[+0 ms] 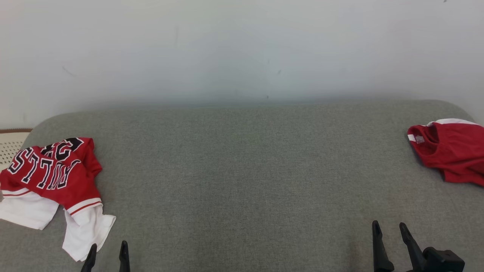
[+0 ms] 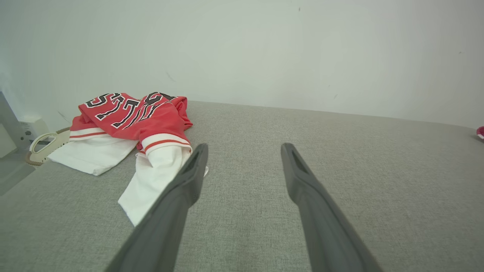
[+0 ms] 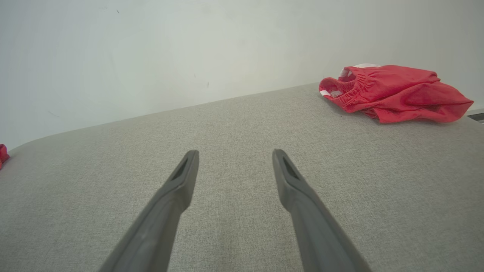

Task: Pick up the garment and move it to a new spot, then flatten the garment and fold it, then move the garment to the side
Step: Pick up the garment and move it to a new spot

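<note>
L gripper (image 1: 108, 244) & R gripper (image 1: 388, 224), both w/ jaws apart & empty, are pointing across grey cushion (image 1: 242, 170), red jersey (image 1: 53, 170) lying crumpled at left, red shorts (image 1: 450, 155) at right.

left fingers (image 2: 179, 196): long, dark grey, tapered, slot near tip
right fingers (image 3: 298, 200): same
right wrist housing (image 1: 442, 260): black, blocky

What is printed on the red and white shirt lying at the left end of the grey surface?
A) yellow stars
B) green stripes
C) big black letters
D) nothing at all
C: the red and white shirt carries large black letters edged in white across its red part.
</note>
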